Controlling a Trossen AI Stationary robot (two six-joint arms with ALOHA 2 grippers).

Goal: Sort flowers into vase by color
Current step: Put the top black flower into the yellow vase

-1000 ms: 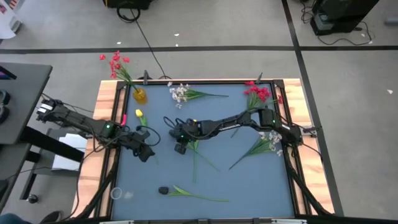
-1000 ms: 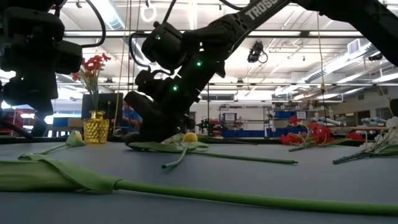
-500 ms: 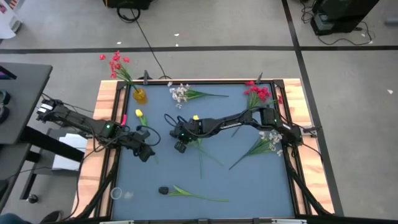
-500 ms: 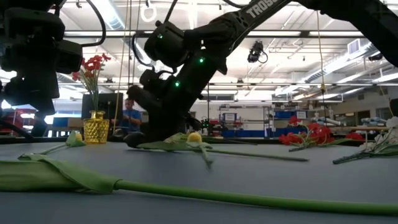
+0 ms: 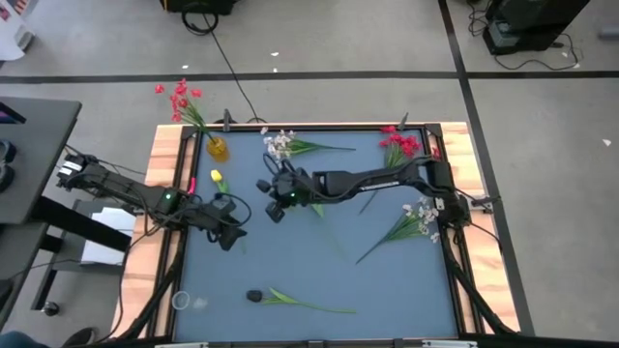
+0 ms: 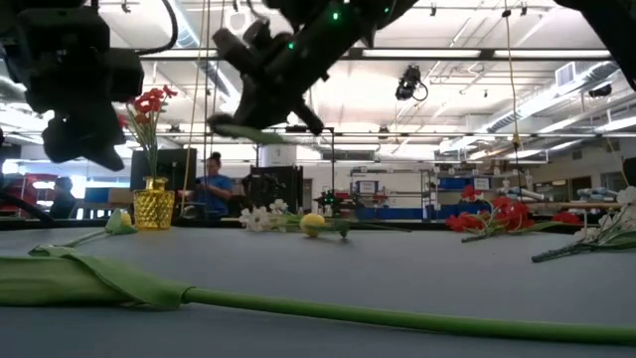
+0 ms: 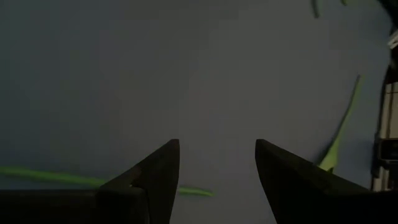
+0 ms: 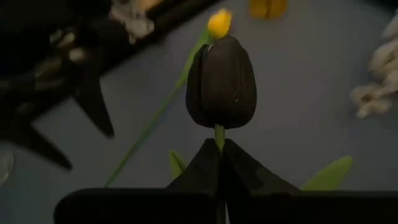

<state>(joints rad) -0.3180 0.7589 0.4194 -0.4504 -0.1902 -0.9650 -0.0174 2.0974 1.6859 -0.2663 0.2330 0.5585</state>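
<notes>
Over the blue table [image 5: 387,280] my right arm stretches in from 3 o'clock, and my right gripper [image 5: 275,210] hangs raised off the surface just toward 10 o'clock of centre. It is clenched on the thin green stem [image 8: 219,133] of a dark tulip [image 8: 221,81], right below its head. The flower's long axis runs roughly from 10 to 4 o'clock in the high view, head leading toward the yellow vase [image 5: 218,148] and the stem trailing back toward 4. My left gripper [image 5: 230,238] waits at the 9 o'clock side, fingers spread with nothing between them.
</notes>
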